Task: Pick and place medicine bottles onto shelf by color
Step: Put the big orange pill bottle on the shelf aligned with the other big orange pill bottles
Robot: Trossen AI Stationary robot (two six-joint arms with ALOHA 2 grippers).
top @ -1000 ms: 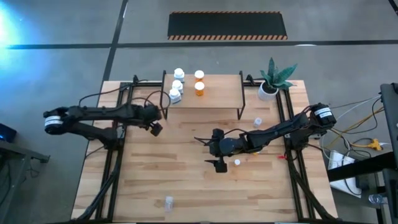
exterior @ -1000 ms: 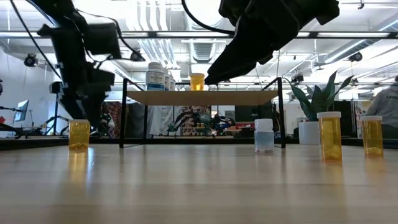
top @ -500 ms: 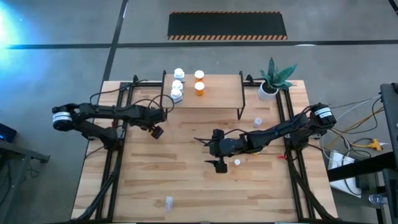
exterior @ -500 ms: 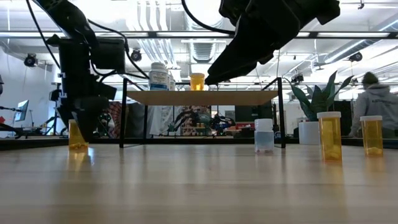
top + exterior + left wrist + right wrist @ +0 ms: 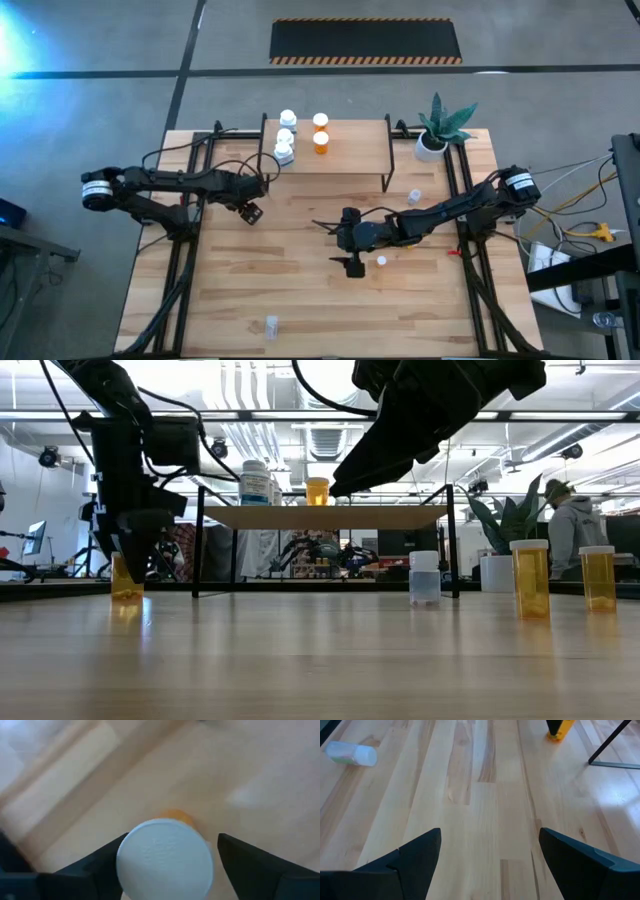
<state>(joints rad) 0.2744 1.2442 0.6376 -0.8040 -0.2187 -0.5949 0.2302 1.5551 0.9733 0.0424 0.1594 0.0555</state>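
Observation:
An orange medicine bottle (image 5: 126, 582) with a white cap (image 5: 165, 861) stands upright on the table, left of the shelf (image 5: 330, 152). My left gripper (image 5: 250, 211) is open and low over it, one finger on each side of the cap. The shelf holds three white bottles (image 5: 285, 137) and two orange bottles (image 5: 320, 141). My right gripper (image 5: 351, 260) is open and empty above the table's middle. A white-capped bottle (image 5: 381, 261) stands beside it, and another bottle (image 5: 413, 195) stands nearer the shelf. My left gripper comes at the orange bottle from above, pointing down, with its fingers (image 5: 250, 867) level with the cap. A gap shows between the cap and one finger. I cannot tell whether the other finger (image 5: 97, 870) touches the cap. The bottle stands on the table.
A clear bottle (image 5: 271, 323) lies on its side near the front edge. The low view shows a clear bottle (image 5: 424, 578) and two orange bottles (image 5: 530, 578) standing on the table. A potted plant (image 5: 436, 128) stands right of the shelf. A person (image 5: 572, 525) moves in the room behind.
My left gripper has come down over the orange bottle, from above and a little to its side to around its cap. The bottle has stayed in place.

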